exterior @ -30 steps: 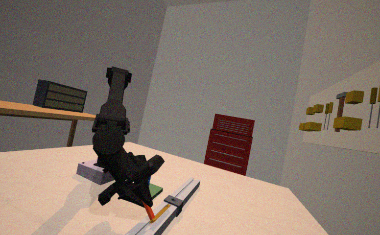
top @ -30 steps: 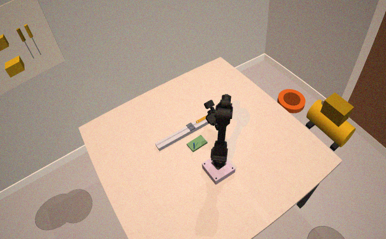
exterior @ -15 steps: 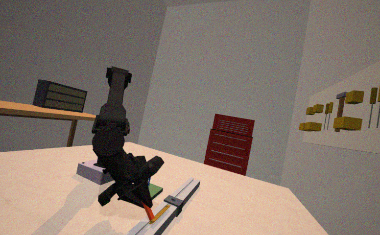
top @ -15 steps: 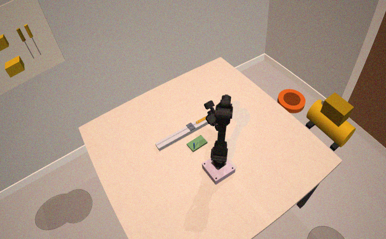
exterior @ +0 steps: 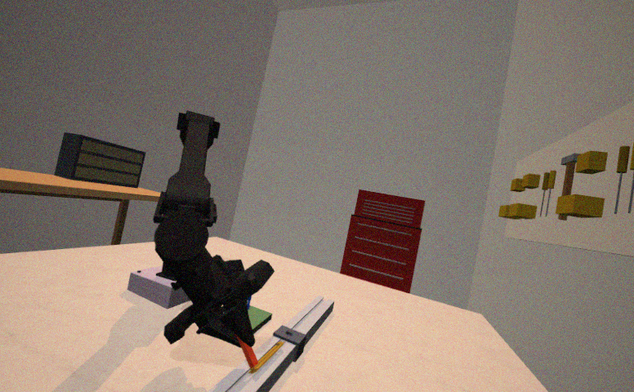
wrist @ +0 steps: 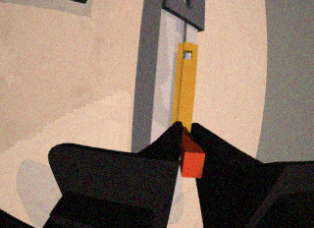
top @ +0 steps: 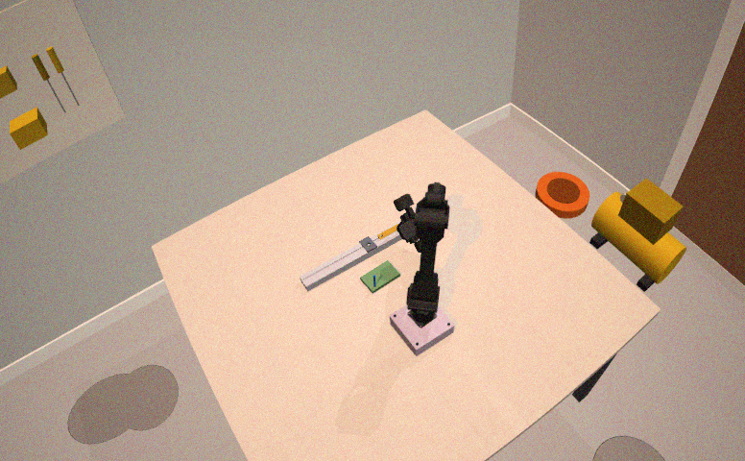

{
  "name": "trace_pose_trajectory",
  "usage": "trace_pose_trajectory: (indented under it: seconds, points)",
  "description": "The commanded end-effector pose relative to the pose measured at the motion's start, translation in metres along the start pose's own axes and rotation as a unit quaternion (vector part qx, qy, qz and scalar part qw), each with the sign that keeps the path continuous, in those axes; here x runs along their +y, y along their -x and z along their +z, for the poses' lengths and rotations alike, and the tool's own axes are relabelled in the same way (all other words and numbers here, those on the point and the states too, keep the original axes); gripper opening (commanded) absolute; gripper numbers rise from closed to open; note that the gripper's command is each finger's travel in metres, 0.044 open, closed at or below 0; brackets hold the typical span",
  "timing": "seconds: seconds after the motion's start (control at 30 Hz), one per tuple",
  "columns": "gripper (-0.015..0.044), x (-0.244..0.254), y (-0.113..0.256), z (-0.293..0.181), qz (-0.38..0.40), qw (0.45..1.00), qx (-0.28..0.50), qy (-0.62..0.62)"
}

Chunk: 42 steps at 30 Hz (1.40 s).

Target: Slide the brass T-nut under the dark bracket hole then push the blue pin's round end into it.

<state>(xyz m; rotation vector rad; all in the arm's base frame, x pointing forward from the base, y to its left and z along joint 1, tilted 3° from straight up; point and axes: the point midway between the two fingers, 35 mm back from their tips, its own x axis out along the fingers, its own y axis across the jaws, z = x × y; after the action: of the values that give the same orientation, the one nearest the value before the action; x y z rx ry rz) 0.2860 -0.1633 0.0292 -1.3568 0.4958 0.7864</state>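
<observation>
And here is the big pale table (top: 285,342) (exterior: 408,340), with the black arm (top: 426,256) (exterior: 181,238) rising from its mauve base (top: 417,347) (exterior: 150,290) and leaning over the work! Next in size, the aluminum rail (top: 330,268) (exterior: 313,318) (wrist: 143,81), running beneath the claw and stretching away past it, its slot facing up. Down to the green tray (top: 388,273) (exterior: 261,318), on the table between the claw and the base, set apart from the rail, and the blue pin (top: 374,280) (exterior: 248,301) stands up out of it (a slim little thing, waiting its turn).

Now the claw itself (top: 408,230) (exterior: 245,340) (wrist: 187,125): tilted low over the rail, its fingers nearly together, only a narrow gap between them, and clamped in that gap is the orange handle (exterior: 248,353) (wrist: 192,163)! The handle slants up from the near end of the brass T-nut (top: 388,231) (exterior: 267,357) (wrist: 187,87), which reaches out ahead of the claw, lengthwise along the top of the rail, its square hole at the far end. Whether it sits under the slot's lips, I cannot tell. Smallest of the fittings, the dark bracket (top: 368,244) (exterior: 283,331) (wrist: 182,9) straddles the rail just beyond the nut's far tip, and the nut is short of the bracket's round hole!
</observation>
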Motion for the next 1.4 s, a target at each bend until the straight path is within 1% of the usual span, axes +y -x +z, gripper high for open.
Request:
trace_pose_trajectory:
  seconds: [0.0, 1.37]
  points:
    - [-0.0150, 0.0000, -0.0003, 0.0006, 0.005, 1.000, -0.001, 0.000]
    - [-0.0150, -0.0056, -0.0015, -0.0016, 0.056, 0.998, -0.002, -0.016]
